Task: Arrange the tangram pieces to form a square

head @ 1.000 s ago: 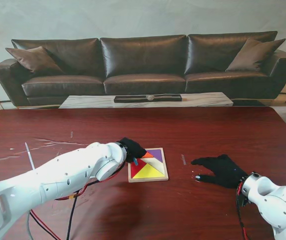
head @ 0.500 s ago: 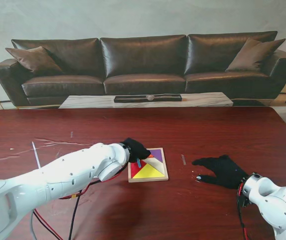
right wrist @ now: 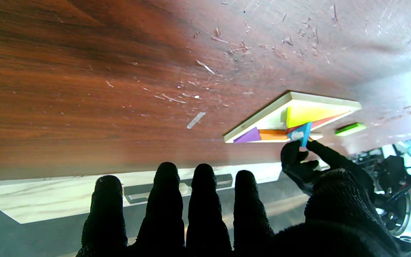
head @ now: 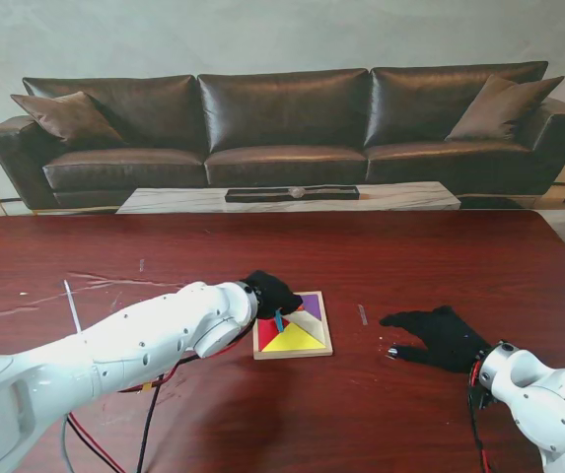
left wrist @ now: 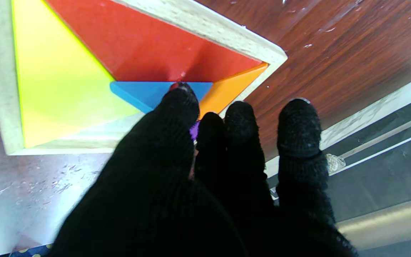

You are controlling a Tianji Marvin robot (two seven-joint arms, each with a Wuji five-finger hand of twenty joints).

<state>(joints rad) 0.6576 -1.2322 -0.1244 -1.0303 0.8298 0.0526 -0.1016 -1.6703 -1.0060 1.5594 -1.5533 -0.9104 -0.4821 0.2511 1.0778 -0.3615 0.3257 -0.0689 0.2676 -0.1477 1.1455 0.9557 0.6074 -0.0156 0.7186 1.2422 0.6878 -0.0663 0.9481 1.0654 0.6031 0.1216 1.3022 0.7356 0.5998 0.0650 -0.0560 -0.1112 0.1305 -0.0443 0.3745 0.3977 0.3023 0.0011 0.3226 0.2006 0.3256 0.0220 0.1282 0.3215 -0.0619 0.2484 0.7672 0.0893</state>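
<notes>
The wooden tray lies mid-table and holds a yellow triangle, a red triangle, a purple piece and an orange piece. My left hand hovers over the tray's far left corner, part open, holding a small blue piece that hangs tilted from its fingertips. The left wrist view shows the blue piece between the yellow triangle, the red triangle and the orange piece. My right hand hovers above the table, open, to the right of the tray.
A green piece lies on the dark wooden table just past the tray, hidden in the stand view by my left arm. A small pale scrap sits between the tray and my right hand. A sofa stands beyond the table.
My left hand has shifted a little to the right, farther over the tray, carrying the blue piece with it. The right hand has stayed put.
</notes>
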